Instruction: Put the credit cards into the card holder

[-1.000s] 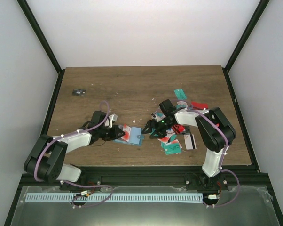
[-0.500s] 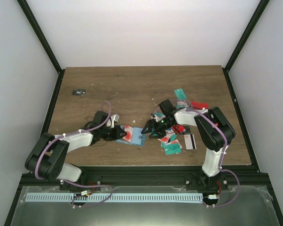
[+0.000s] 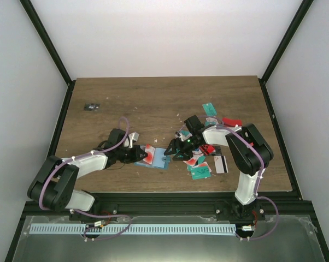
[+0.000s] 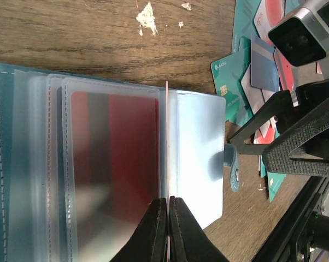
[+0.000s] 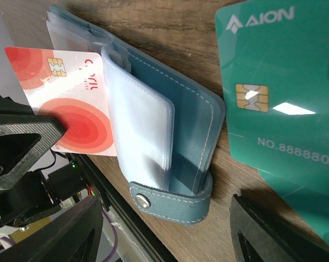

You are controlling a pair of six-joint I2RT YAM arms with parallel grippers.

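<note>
Teal-blue and flat, the card holder (image 3: pixel 156 158) is lying open on the brown wooden desk (image 3: pixel 153 98), between the two arms. Its clear pockets (image 5: pixel 140 125) are fanning out, and a red card (image 4: pixel 121 164) is showing through one of them. The left hand (image 4: pixel 168 210) is pinching tight on a white card with red circles (image 5: pixel 71 109). It is holding this card up on its thin edge, right among the clear pockets. I cannot tell how far in the card is sitting. The right hand (image 5: pixel 164 218) is hanging with its fingers spread wide, holding nothing, just beside the holder's snap tab (image 5: pixel 145 201). A green card (image 5: pixel 274 93) is lying flat next to the holder. A messy pile of cards (image 3: pixel 205 164) is lying on the right side of the desk.
</note>
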